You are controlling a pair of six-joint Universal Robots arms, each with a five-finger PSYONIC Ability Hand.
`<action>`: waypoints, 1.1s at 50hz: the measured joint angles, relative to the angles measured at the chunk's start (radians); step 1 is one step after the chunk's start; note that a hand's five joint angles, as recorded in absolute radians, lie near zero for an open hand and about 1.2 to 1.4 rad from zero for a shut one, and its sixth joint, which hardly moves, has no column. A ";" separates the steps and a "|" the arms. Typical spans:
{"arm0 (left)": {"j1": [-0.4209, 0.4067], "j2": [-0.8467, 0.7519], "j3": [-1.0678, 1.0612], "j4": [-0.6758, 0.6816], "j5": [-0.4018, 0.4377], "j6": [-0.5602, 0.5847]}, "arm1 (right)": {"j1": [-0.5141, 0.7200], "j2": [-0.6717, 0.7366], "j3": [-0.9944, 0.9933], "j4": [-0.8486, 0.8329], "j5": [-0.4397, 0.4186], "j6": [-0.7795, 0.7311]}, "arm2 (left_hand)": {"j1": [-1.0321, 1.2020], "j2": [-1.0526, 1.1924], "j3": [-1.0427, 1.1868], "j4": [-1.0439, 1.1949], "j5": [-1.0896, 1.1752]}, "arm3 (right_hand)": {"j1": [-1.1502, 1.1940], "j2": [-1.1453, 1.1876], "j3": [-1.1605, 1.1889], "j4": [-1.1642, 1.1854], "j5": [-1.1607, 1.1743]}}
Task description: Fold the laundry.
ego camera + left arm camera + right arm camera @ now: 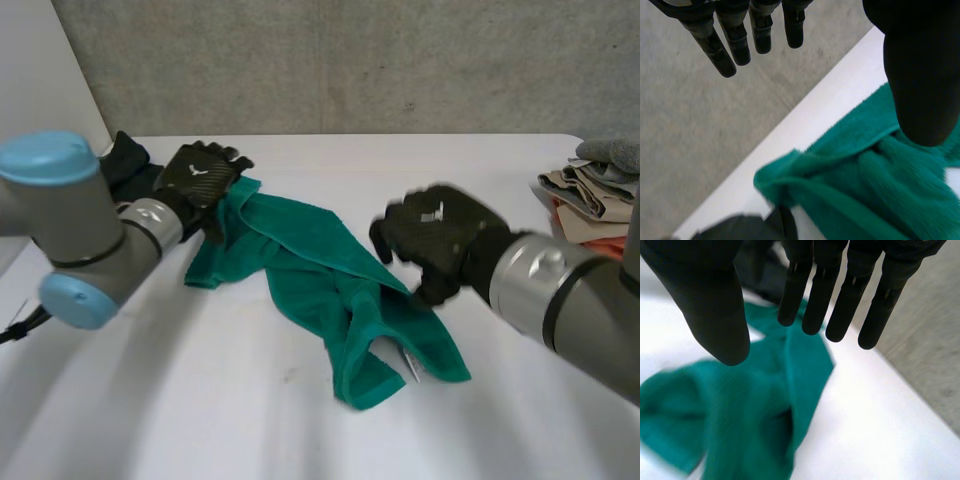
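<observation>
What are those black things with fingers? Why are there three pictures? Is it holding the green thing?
Those are a robot's two hands, each at the end of a grey arm. One picture comes from a camera behind the arms, looking down at the white table. The other two come from small cameras on the wrists, each looking along its own hand, so you see the fingers up close. On the table lies a crumpled green towel. The left hand is at one end of it, and the right hand is above its other half. Both hands have straight fingers, so neither is holding anything. A dark cloth lies beyond the left hand, and a pile of clothes sits near the right arm.
</observation>
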 measured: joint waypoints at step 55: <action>-0.089 -0.111 0.199 -0.141 -0.253 0.157 | 0.014 0.035 0.394 -0.728 0.166 -0.124 | 0.948 0.985 0.969 0.989 0.933 | 0.386 0.421 0.435 0.456 0.437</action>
